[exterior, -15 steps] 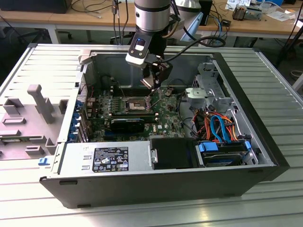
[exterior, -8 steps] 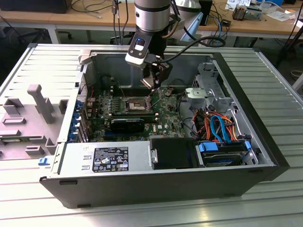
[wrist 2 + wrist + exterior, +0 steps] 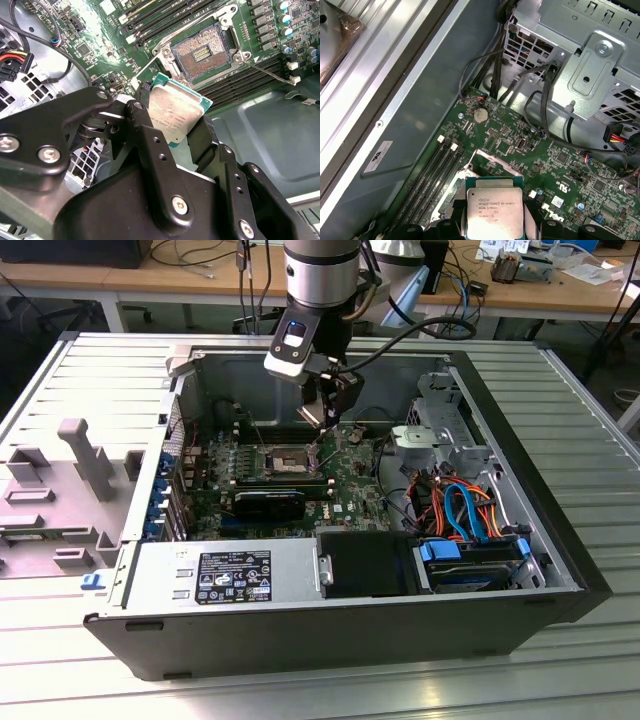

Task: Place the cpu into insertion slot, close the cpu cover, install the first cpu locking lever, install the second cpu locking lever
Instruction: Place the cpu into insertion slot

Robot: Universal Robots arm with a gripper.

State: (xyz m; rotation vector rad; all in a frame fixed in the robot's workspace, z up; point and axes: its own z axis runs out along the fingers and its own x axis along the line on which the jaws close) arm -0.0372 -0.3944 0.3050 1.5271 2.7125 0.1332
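Near one open insertion slot (image 3: 202,52), one cpu (image 3: 177,114) in one claw (image 3: 170,120).

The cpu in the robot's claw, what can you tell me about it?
The cpu is a flat square chip with a dull silver-grey metal top on a green-edged base. The gripper is shut on it, black fingers pressing two opposite edges. It hangs in the air above the green board, apart from the open insertion slot.

From my remote seat this reads as a lab: an opened desktop computer case (image 3: 350,640) on a slotted aluminium table (image 3: 560,680), with cluttered wooden workbenches (image 3: 130,280) along the far side.
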